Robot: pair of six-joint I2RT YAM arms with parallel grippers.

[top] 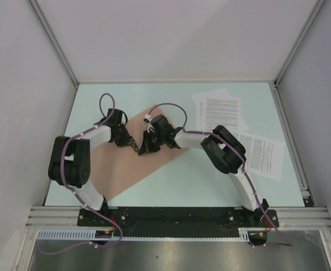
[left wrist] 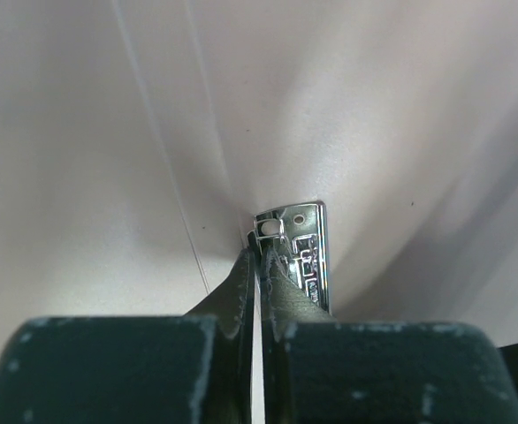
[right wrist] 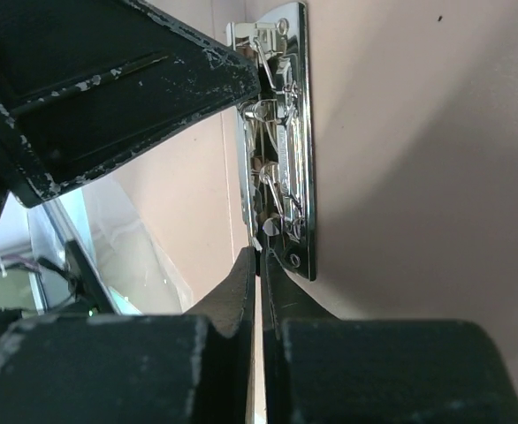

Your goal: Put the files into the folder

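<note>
The salmon-brown folder [top: 126, 169] lies flat on the pale green table, left of the middle. It has a shiny metal clip [left wrist: 308, 256] on its inner face, also seen in the right wrist view [right wrist: 294, 177]. My left gripper [top: 133, 145] [left wrist: 261, 256] is shut with its tips at one end of the clip. My right gripper [top: 145, 148] [right wrist: 259, 256] is shut with its tips at the other end. I cannot tell whether either one pinches a clip part. The files, white printed sheets, lie apart from the folder: a small stack [top: 219, 113] at the back right and one sheet [top: 264, 153] further right.
Grey enclosure walls stand on three sides of the table. A metal rail [top: 177, 215] carrying the arm bases runs along the near edge. The left gripper's black body [right wrist: 109, 79] fills the top left of the right wrist view, close to my right fingers.
</note>
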